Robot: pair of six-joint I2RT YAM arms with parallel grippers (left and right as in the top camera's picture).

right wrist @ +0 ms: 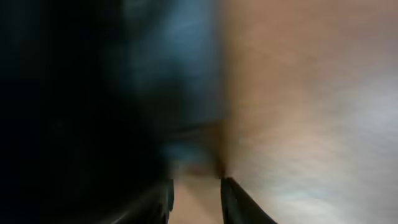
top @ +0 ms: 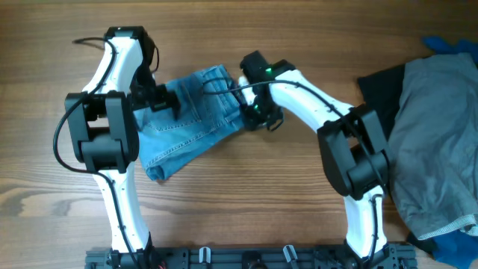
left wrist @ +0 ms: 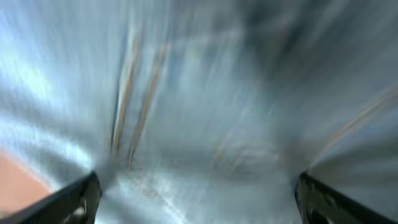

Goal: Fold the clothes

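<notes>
The light blue jeans [top: 187,123] lie in a folded bundle on the wooden table, left of centre. My left gripper [top: 163,101] hangs over their upper left part. In the left wrist view blurred denim [left wrist: 217,93] fills the frame and the fingers [left wrist: 199,199] stand wide apart with nothing between them. My right gripper [top: 260,113] is at the bundle's right edge. The right wrist view is blurred: a patch of blue denim [right wrist: 180,81] lies ahead, and the fingers [right wrist: 197,199] are a small gap apart with only bare wood between them.
A plain grey garment [top: 437,134] lies heaped at the right edge over black fabric [top: 381,90]. Bright blue fabric [top: 452,46] shows at the top right corner. Bare wood table [top: 246,194] lies in front of the jeans.
</notes>
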